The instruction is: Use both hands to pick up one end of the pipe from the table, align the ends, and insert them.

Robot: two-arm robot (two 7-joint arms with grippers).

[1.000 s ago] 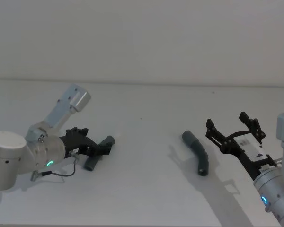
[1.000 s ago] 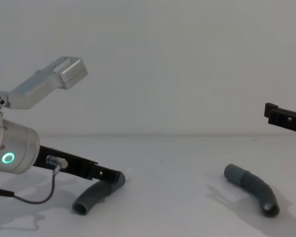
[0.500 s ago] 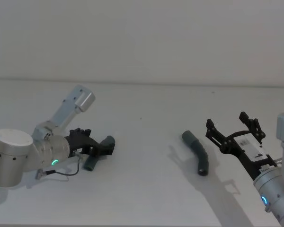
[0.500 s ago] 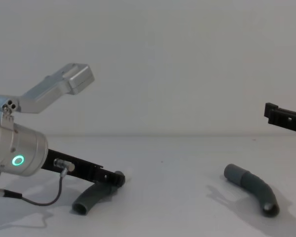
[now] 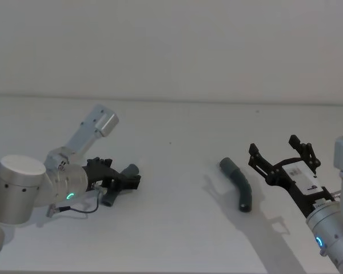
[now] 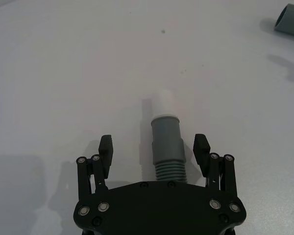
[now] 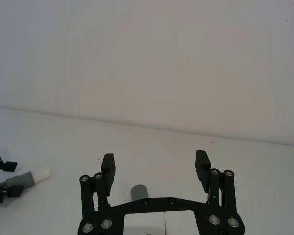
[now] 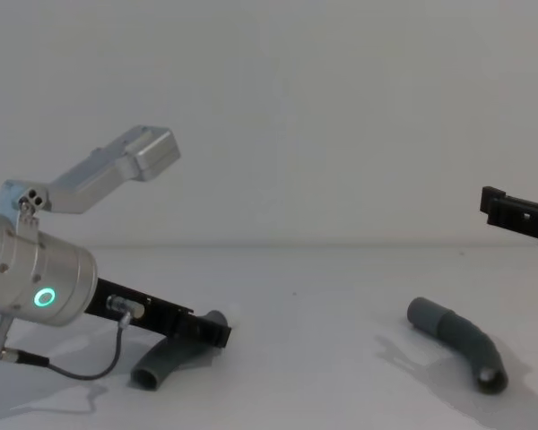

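One dark-grey ribbed pipe piece (image 5: pixel 110 197) (image 8: pixel 164 363) lies on the white table (image 5: pixel 177 228) at the left. Its white tip (image 6: pixel 162 102) (image 8: pixel 233 313) points away from my left arm. My left gripper (image 5: pixel 124 180) (image 6: pixel 154 147) is low over it and open. One finger stands on each side of the grey collar (image 6: pixel 165 139), apart from it. The other pipe piece (image 5: pixel 240 185) (image 8: pixel 462 342) lies at the right, with its smooth cuff (image 5: pixel 227 166) toward the middle. My right gripper (image 5: pixel 274 147) (image 7: pixel 155 161) hovers open to its right, holding nothing.
A plain pale wall (image 5: pixel 171 51) rises behind the table's far edge. A thin grey cable (image 8: pixel 67 367) loops under my left wrist. Bare table lies between the two pipe pieces.
My left arm has pushed forward and dropped slightly, bringing its open fingers further along the white-tipped piece. The right arm and the right piece have not moved.
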